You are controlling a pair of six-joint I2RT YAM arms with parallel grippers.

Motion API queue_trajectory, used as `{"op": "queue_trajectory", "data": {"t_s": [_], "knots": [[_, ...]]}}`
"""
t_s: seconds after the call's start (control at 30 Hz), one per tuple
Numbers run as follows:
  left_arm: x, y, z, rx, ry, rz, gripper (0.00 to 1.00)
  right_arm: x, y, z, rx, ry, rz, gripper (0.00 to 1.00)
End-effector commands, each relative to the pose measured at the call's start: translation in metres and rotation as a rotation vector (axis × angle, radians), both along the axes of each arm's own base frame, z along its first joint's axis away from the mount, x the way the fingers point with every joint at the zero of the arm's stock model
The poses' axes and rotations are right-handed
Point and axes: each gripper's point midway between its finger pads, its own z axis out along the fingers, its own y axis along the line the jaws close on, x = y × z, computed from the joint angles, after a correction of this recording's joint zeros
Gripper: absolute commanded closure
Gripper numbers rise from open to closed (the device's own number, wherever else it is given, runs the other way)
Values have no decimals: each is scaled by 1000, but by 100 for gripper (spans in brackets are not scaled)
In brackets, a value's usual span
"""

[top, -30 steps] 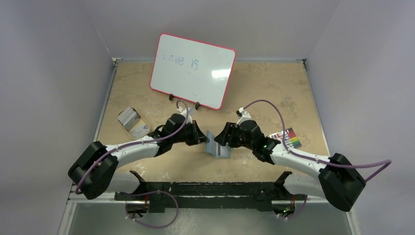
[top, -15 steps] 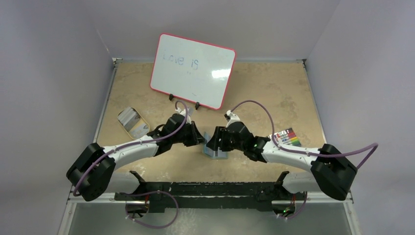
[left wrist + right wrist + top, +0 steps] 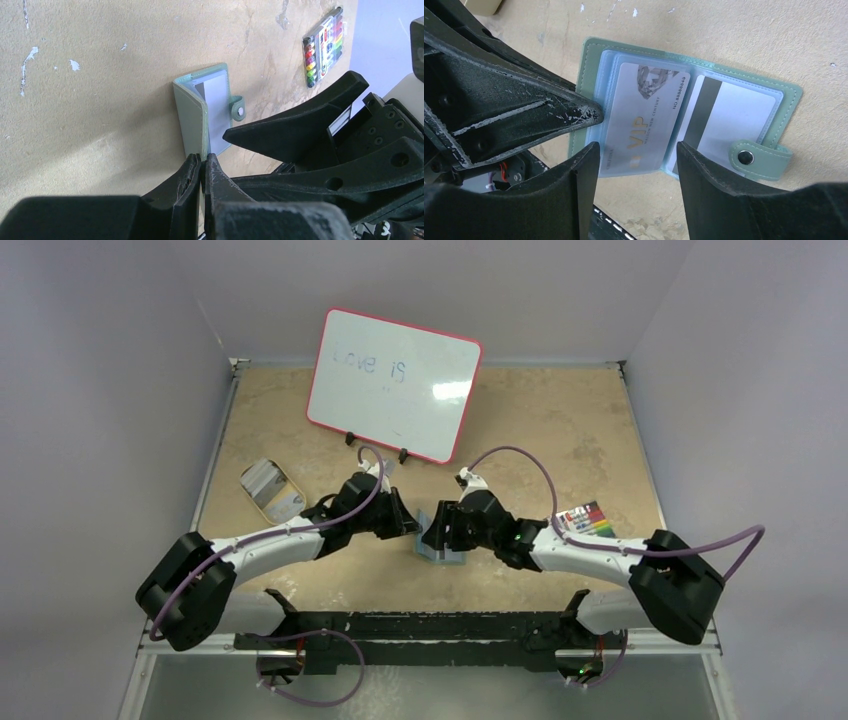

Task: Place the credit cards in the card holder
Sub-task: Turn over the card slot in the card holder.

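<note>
— What's nearest us, between the two arms?
— One card holder [image 3: 192, 120], sage green, lying open on the table [image 3: 560, 420] just beyond the arm bases. The left gripper [image 3: 202, 162] has its fingers pinched together on the edge of the left cover, which stands tilted up.
— And the other arm?
— The right gripper [image 3: 638, 147] hangs over the open pockets. Its fingers are spread wide, one on either side of a card's near end, and they clamp nothing.
— How many cards?
— Two that I can see, both tucked into clear pockets. The VIP card [image 3: 644, 115] on the left says "VIP" in gold. It also has small print and a number that I can't read for sure. The striped card [image 3: 734, 115] on the right is whitish with one dark stripe. A snap strap [image 3: 756, 160] with one round button sticks out from the right cover.
— Further back?
— One pack of coloured markers [image 3: 324, 46] lies to the right, its label too small to read. One open case [image 3: 272, 490] lies to the left with something pale inside. Farthest off is one whiteboard [image 3: 393, 383], pink-edged and propped up, faintly reading "Love is".
</note>
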Motion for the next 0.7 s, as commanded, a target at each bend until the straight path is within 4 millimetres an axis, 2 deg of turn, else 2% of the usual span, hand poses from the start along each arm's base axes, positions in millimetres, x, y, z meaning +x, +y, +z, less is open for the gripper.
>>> {"op": "queue_trajectory", "data": {"t_s": [0.0,0.27,0.67], "knots": [[10,-12,28,-56,-67,-7,100,9,16,19,53,-35,-8,39],[10,-12,28,-48,-67,-10,100,12,8,8,-28,-26,-43,41],[9,-5,15,24,-64,-25,100,15,-12,11,-100,-47,-94,43]]}}
